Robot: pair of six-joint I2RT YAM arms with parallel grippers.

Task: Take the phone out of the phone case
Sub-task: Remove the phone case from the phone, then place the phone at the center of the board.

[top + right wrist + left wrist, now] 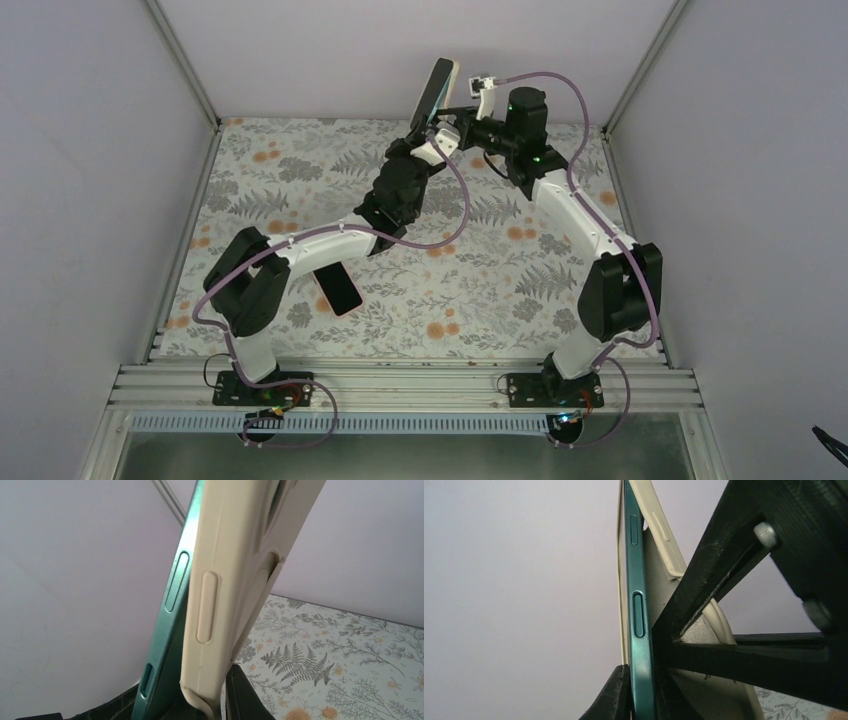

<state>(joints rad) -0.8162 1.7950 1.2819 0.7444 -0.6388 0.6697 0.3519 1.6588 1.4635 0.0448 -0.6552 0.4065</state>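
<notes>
Phone (638,610) and phone case (225,580) are held in the air over the far side of the table (300,190), between both arms. Left gripper (640,697) is clamped on the teal phone's edge. Right gripper (192,705) looks closed on the cream case's lower end (one finger partly hidden). The case wall is peeled clear of the button edge. Judged roughly half done: full separation is left.
</notes>
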